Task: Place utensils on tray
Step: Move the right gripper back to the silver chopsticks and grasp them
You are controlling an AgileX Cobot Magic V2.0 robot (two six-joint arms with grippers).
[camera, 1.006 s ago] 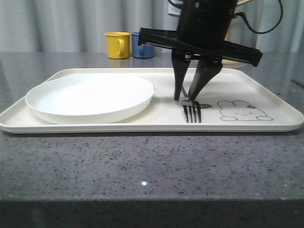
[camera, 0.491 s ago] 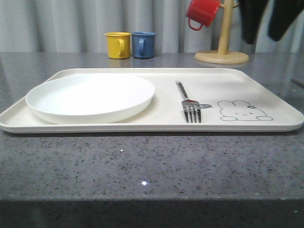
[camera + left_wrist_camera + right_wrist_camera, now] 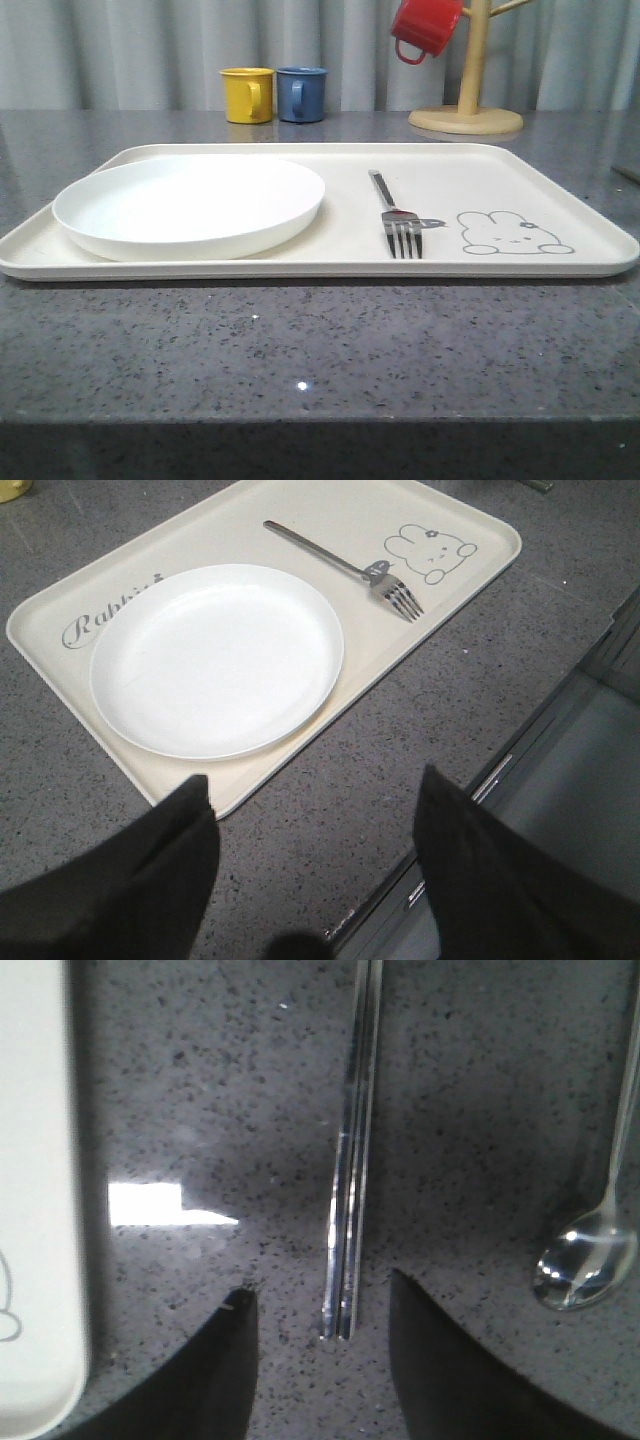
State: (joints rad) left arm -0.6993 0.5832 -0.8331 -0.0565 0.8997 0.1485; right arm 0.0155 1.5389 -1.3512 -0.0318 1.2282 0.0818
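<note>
The cream tray (image 3: pixel 500 165) (image 3: pixel 455 590) lies on the grey counter with a rabbit drawing at its right end. On it sit a round white plate (image 3: pixel 190 203) (image 3: pixel 215 655) and a silver fork (image 3: pixel 398 222) (image 3: pixel 345 568). My left gripper (image 3: pixel 312 785) hangs open above the counter off the tray's long edge nearest the plate, holding nothing. In the right wrist view a pair of flat metal chopsticks (image 3: pixel 352 1160) lies on the counter, its end between the tips of my open right gripper (image 3: pixel 322 1295). A long-handled spoon (image 3: pixel 590 1255) lies beside them. The tray's edge (image 3: pixel 40 1210) lies on the chopsticks' other side.
A yellow mug (image 3: pixel 247 94) and a blue mug (image 3: pixel 301 93) stand behind the tray. A red mug (image 3: pixel 425 26) hangs on a wooden mug tree (image 3: pixel 468 110) at the back right. The counter's front edge and a drawer front (image 3: pixel 560 810) lie below my left gripper.
The right arm stood over the fork on the tray a second ago with its fingers beside the handle. It then rose up and to the right, out of the front view, leaving the fork lying flat.
</note>
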